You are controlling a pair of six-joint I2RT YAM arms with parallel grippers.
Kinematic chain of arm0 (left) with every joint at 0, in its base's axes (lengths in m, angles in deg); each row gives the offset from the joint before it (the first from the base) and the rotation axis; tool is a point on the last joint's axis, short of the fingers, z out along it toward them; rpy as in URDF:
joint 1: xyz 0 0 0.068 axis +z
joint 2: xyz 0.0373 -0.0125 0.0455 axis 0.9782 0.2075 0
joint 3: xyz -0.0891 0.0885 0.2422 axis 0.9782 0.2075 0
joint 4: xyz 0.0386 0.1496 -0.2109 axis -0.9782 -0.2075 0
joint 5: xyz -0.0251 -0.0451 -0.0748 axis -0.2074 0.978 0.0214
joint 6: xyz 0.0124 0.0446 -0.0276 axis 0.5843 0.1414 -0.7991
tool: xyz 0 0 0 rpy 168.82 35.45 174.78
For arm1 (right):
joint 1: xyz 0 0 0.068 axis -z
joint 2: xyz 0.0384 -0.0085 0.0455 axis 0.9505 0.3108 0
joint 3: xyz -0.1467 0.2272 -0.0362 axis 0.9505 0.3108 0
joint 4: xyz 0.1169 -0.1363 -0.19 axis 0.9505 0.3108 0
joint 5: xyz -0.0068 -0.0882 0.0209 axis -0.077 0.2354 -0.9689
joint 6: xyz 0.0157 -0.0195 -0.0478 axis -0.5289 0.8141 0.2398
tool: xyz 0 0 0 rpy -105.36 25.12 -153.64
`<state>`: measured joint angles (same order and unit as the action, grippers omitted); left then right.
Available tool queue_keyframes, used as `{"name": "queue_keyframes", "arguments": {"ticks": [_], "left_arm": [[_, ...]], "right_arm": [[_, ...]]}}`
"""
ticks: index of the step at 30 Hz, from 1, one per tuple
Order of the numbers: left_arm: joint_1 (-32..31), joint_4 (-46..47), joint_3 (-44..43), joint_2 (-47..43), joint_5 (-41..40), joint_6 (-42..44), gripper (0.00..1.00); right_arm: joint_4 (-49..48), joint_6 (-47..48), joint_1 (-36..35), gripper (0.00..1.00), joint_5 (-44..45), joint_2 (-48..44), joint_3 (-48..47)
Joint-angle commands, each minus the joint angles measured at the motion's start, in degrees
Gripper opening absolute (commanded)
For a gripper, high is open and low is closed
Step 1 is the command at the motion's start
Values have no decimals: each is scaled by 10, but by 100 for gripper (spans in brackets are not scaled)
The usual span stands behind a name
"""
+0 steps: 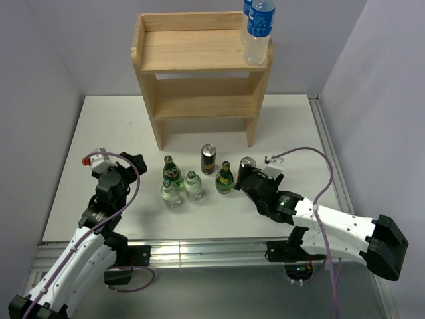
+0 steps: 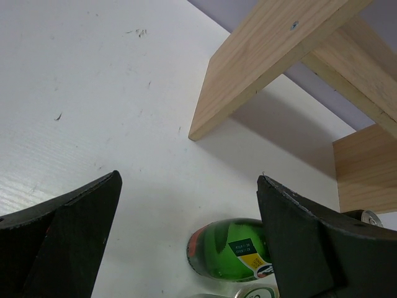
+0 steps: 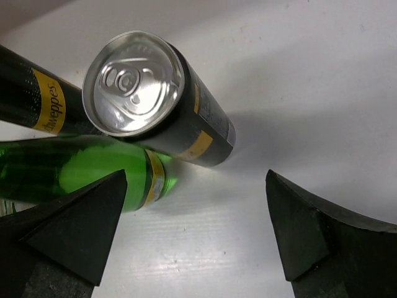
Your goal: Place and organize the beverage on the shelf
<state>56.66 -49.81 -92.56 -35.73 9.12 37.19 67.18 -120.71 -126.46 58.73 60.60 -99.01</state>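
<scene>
Right hand (image 3: 195,208) gaped, empty, w/ dark can (image 3: 155,99) just ahead: prob. the approach for pickup. Next it needed to straddle the can, then squeeze. Left hand (image 2: 186,192) likewise stood spread, empty.

So, one wooden shelf (image 1: 192,52), and up on its top board at the right end there are two water bottles with blue labels (image 1: 259,30) (image 1: 247,6). On the table (image 1: 106,133) in front of the shelf I count six more drinks: two green glass bottles (image 1: 171,173) (image 1: 225,178), two small clear bottles (image 1: 170,195) (image 1: 193,187) and two dark slim cans (image 1: 208,159) (image 1: 248,163).
</scene>
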Motion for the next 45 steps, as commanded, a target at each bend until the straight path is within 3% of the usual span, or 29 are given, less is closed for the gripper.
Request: {"name": "queue_keyframes", "arguments": {"ticks": [1,15,20,29,32,33,39,45], "left_arm": [[-3,23,1,-4,5,12,98],[-4,30,3,0,7,16,98],[-4,30,2,3,7,16,97],[-6,29,2,4,7,16,97],[-7,28,2,4,6,16,97],[-7,28,2,4,6,16,97],[-8,26,2,3,2,16,97],[-8,24,2,0,0,14,96]], "right_arm": [[-91,53,20,100,-15,32,3],[-205,110,98,100,-44,135,-6],[-244,114,119,94,-52,170,-5],[-291,119,121,53,-40,215,-4],[-295,124,121,23,-36,223,-8],[-292,124,121,0,-33,226,-10],[-263,130,119,0,-29,216,-31],[-172,154,106,0,-1,136,-80]]}}
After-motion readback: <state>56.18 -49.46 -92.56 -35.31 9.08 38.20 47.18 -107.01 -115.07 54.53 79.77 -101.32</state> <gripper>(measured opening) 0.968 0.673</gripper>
